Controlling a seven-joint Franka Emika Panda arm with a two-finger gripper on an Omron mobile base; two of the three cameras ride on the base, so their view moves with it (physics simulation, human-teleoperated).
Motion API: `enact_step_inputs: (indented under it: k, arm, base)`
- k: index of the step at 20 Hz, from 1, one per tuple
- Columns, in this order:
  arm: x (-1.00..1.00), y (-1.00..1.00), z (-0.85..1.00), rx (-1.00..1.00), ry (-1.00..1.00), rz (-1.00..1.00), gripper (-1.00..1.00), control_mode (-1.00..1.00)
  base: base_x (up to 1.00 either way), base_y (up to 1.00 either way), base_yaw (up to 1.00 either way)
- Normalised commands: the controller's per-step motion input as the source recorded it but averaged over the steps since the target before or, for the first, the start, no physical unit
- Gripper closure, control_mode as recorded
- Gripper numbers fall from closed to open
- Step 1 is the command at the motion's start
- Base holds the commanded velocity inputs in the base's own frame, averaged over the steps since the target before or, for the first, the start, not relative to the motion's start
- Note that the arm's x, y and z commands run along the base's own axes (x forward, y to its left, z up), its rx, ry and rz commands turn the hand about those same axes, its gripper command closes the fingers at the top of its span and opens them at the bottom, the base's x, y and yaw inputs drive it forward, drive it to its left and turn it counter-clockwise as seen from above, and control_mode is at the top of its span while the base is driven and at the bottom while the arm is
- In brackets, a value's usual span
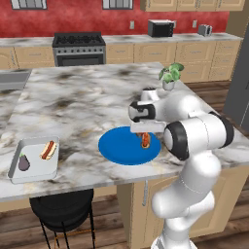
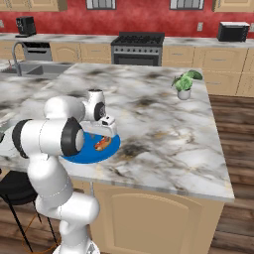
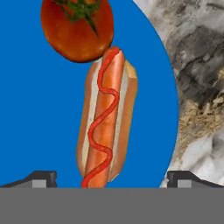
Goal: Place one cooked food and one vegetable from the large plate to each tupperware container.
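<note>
The hot dog in its pale bun with a ketchup squiggle [image 3: 107,120] lies at the hand view's centre, on the big round bright blue plate [image 3: 39,122], touching a red tomato [image 3: 76,28] above it. The two-finger gripper [image 3: 111,179] hangs with jaws wide apart, holding nothing. Best to descend straight and pinch across the bun's sides, clear of the tomato.

potted plant [image 1: 170,76] on island; stove [image 1: 79,48]; microwave [image 1: 161,28]; stool [image 1: 62,207]
</note>
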Motion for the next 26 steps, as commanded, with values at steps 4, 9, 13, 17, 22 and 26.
enact_step_inputs:
  k: [4, 9, 13, 17, 22, 26]
  arm:
    - [0.44, -0.01, -0.36, 0.00, 0.01, 0.00, -1.00, -1.00]
    - [0.43, 0.00, -0.34, 0.00, 0.04, 0.00, -1.00, -1.00]
    - [0.15, -0.04, -0.34, 0.00, 0.04, 0.00, -1.00, -1.00]
    - [0.10, 0.00, -0.37, 0.00, 0.01, 0.00, -1.00, -1.00]
    - [-0.04, 0.01, -0.34, 0.00, 0.00, 0.00, 1.00, -1.00]
    - [-0.57, 0.00, -0.01, 0.00, 0.00, 0.00, 1.00, -1.00]
  base:
    - [0.00, 0.00, 0.00]
    - [0.00, 0.00, 0.00]
    - [0.00, 0.00, 0.00]
    - [0.00, 0.00, 0.00]
    - [0.00, 0.00, 0.00]
    - [0.00, 0.00, 0.00]
